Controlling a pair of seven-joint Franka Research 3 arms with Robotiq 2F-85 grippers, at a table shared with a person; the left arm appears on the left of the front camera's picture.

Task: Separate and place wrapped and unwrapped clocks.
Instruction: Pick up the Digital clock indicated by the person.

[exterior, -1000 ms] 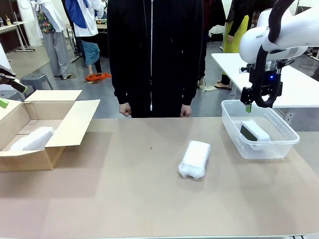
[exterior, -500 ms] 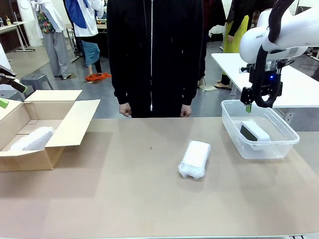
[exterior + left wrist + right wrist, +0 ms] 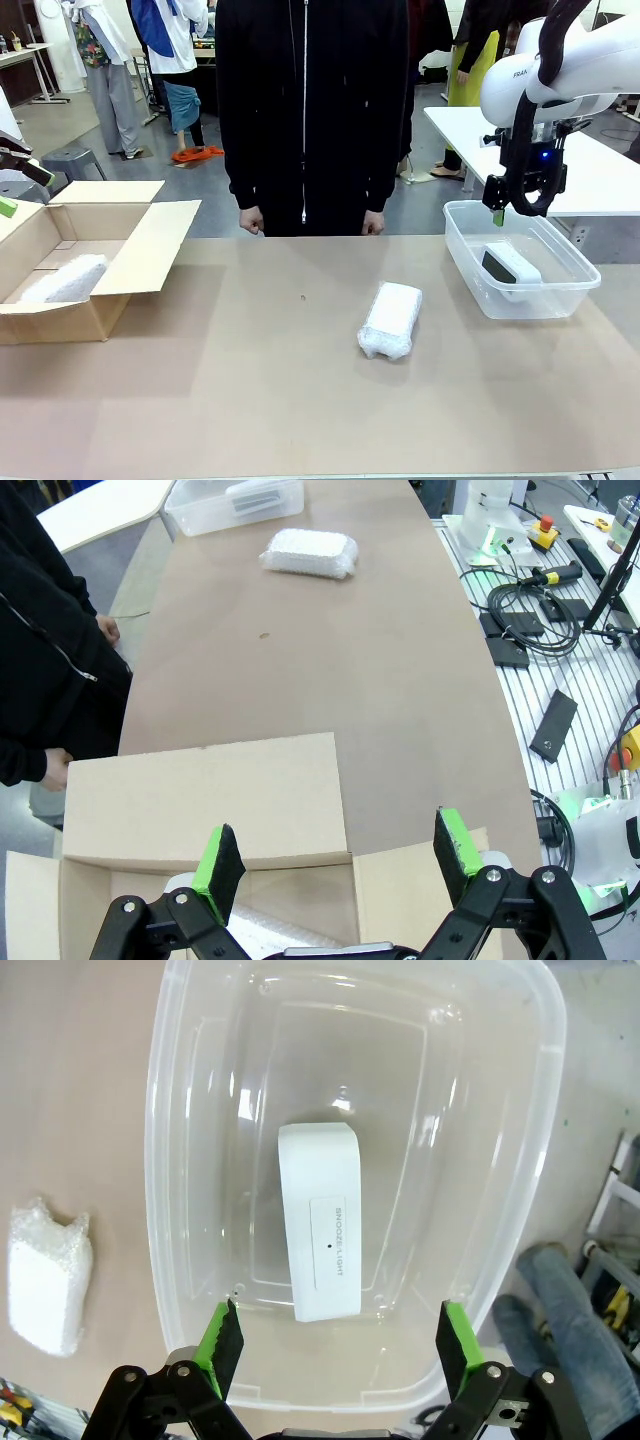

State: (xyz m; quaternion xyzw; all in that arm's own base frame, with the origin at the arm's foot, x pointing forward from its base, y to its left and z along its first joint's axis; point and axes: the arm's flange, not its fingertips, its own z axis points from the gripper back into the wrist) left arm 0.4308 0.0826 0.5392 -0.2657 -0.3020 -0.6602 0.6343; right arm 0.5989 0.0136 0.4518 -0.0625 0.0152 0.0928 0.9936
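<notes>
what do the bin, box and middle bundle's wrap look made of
The bin looks like clear, glossy plastic: the clock and table show through its walls. The box looks like plain matte brown cardboard, with folded-out flaps. The bundle has white bubbly wrap, probably plastic bubble wrap or foam; its surface looks pebbled.

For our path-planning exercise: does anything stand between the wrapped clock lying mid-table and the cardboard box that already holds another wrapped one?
Nothing visible stands on the table between the wrapped clock and the cardboard box. The box's open flap spreads out toward the clock, so a carry would likely need to pass above it.
</notes>
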